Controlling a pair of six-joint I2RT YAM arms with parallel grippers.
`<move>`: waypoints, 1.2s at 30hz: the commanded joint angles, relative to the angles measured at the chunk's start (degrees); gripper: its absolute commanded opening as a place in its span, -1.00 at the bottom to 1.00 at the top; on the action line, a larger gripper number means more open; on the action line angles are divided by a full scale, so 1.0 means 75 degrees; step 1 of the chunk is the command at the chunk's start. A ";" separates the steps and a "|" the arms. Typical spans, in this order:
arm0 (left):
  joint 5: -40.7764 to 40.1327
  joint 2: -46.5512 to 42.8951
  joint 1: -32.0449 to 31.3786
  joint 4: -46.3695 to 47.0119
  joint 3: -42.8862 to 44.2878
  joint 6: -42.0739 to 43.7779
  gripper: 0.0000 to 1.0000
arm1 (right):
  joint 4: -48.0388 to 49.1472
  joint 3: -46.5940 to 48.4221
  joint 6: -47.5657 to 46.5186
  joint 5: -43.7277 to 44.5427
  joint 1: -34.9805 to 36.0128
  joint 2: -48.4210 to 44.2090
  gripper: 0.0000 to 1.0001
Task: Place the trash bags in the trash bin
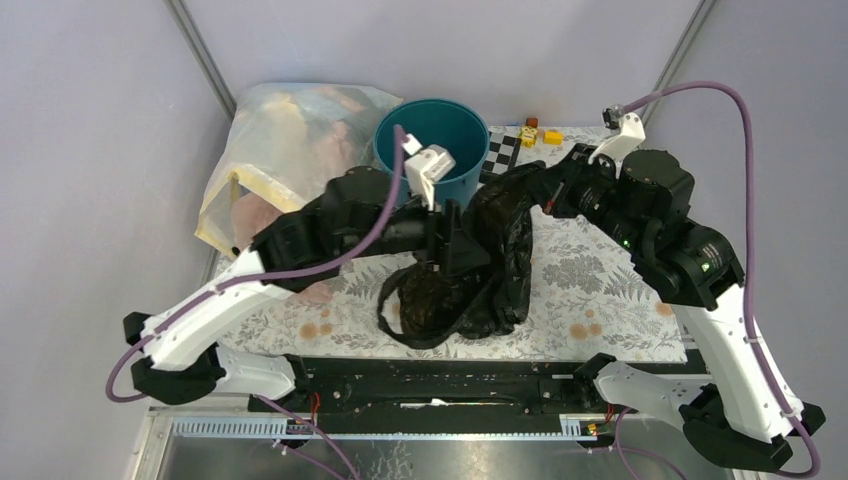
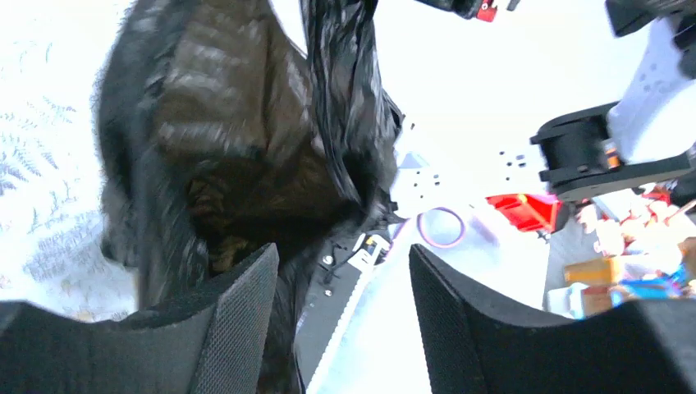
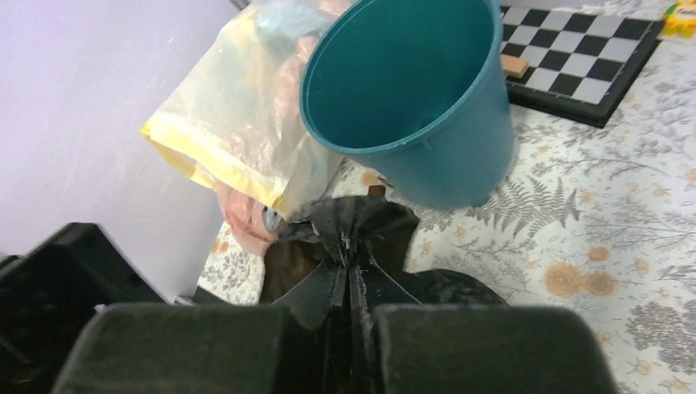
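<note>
Right gripper (image 3: pixel 349 316): fingers pinched together on a gathered fold of the black trash bag (image 3: pixel 354 234). Teal bin (image 3: pixel 447 160): upright, just ahead of those fingers; bag outside it. Left gripper (image 2: pixel 343 304): fingers spread wide, gripping nothing; bag hangs ahead, close beside one finger (image 2: pixel 238 320).

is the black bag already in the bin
No, the trash bin is bare teal inside, and the black trash bag is pinched in the right gripper outside it.
</note>
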 commanded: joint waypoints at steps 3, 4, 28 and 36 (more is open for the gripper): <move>-0.1166 -0.1466 -0.0010 -0.1029 -0.0437 -0.1348 0.51 | -0.0037 0.0734 -0.0502 0.0780 -0.0011 0.0077 -1.00; -0.1274 -0.1730 -0.0010 -0.1005 -0.0779 -0.1514 0.56 | -0.0073 0.0800 -0.0540 0.0820 -0.0002 0.0121 -1.00; -0.3050 -0.4292 -0.0013 0.0023 -0.5271 -0.3296 -0.80 | 0.0057 0.0450 -0.0520 0.0314 -0.0005 0.0030 -1.00; -0.3539 -0.3636 -0.0011 0.0102 -0.4603 -0.2613 -1.00 | -0.0199 0.1309 -0.0970 0.0659 -0.0009 0.0195 -1.00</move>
